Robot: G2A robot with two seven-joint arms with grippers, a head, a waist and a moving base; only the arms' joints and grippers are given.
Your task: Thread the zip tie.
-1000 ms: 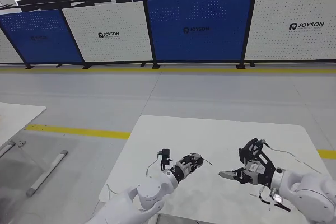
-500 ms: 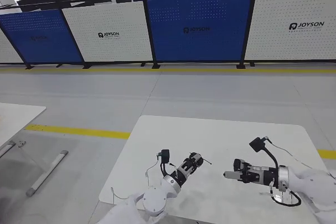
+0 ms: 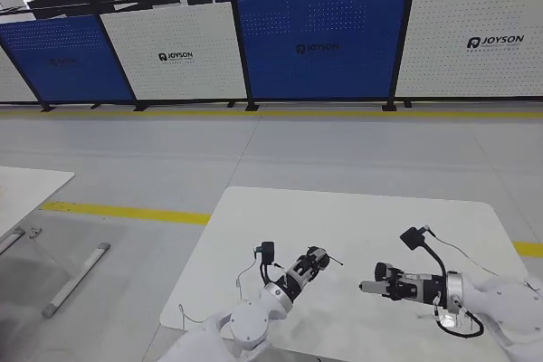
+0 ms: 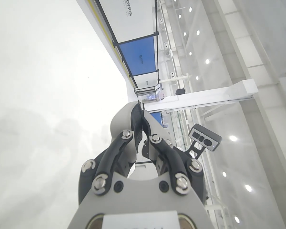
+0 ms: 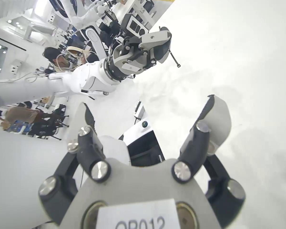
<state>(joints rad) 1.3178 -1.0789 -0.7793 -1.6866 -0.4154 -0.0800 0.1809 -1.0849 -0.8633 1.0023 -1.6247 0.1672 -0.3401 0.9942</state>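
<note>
Two tools, one zip tie and one white surface are what I am working with here. I am counting one left tool (image 3: 319,260) and one right tool (image 3: 368,287). Both are hanging well above the near part of the surface (image 3: 344,208), pointing roughly toward each other and standing apart.

The left tool (image 5: 168,47) is pinching the zip tie (image 5: 175,61). In the left wrist view its pads (image 4: 136,120) are pressing together with no gap. The zip tie is showing as a thin black strip. A short length is sticking out past the fingertips, above the surface, and ending in a small blocky head. From the top view, the zip tie (image 3: 334,261) is reading as a fine dark line aimed toward the right tool.

The right tool (image 5: 149,106) is gripping nothing, and its two fingers are spreading wide.

Beyond the surface I am seeing a row of blue and white perforated panels (image 3: 321,45) standing on the floor, a yellow line (image 3: 127,213) running across the floor, and a second white table (image 3: 18,195) off to the side.
</note>
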